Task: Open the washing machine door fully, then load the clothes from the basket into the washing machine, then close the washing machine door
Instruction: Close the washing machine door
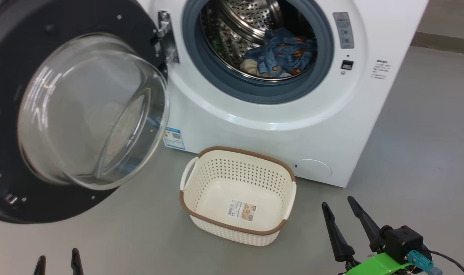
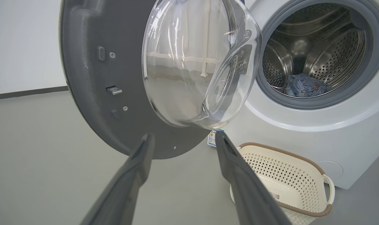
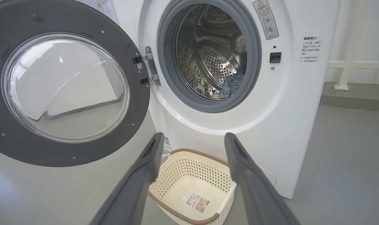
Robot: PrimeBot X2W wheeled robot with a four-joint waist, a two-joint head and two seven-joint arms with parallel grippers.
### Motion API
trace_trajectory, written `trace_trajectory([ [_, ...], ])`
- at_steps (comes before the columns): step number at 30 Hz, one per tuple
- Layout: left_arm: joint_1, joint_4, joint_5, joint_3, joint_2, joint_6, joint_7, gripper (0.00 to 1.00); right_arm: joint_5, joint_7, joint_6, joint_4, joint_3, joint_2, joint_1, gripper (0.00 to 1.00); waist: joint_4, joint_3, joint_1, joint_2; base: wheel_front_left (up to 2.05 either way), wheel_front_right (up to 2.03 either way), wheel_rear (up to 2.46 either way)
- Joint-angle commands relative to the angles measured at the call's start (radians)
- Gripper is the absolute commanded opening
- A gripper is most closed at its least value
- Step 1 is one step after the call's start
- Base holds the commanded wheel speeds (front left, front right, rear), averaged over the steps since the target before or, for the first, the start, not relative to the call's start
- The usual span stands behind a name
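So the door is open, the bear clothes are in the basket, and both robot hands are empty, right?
Not quite. The bear clothes lie inside the drum of the washing machine, not in the basket, which holds just its label sticker. The head view shows it. The door is open, and the left hand and right hand are both empty.

Saw washing machine (image 1: 255, 126) ahead of me, on floor (image 1: 427, 160). Washing machine door (image 1: 10, 76) stood swung out to machine's left, hinged at left edge of drum opening. Clothes (image 1: 281, 53) lay inside drum, at its bottom, near front. Basket (image 1: 247, 151) sat on floor just before machine, below opening. Label sticker (image 1: 242, 211) lay on basket bottom. Flap (image 1: 313, 169) sat low on machine front, behind basket's right end. My left gripper (image 1: 58, 258) was nearest me at left, before door. My right gripper (image 1: 337, 202) was right of basket, apart from it.
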State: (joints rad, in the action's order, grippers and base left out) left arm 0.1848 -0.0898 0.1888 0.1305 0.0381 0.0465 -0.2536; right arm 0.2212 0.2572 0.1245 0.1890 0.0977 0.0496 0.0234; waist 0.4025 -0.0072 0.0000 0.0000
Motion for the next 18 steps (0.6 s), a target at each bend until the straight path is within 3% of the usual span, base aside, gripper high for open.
trace_trajectory([
  [1, -0.021, 0.016, 0.013, 0.032, 0.012, -0.01, -0.008, 1.0, -0.011, 0.005, 0.006, -0.021, 0.029, 0.001, 0.041, 1.0, 0.026, -0.003, 0.0, 0.0, 0.0, 0.0, 0.0],
  [18, -0.018, -0.007, 0.015, 0.052, 0.012, -0.016, -0.008, 1.0, -0.02, 0.005, 0.006, -0.013, 0.036, 0.001, 0.049, 1.0, 0.091, -0.001, 0.0, 0.0, 0.0, 0.0, 0.0],
])
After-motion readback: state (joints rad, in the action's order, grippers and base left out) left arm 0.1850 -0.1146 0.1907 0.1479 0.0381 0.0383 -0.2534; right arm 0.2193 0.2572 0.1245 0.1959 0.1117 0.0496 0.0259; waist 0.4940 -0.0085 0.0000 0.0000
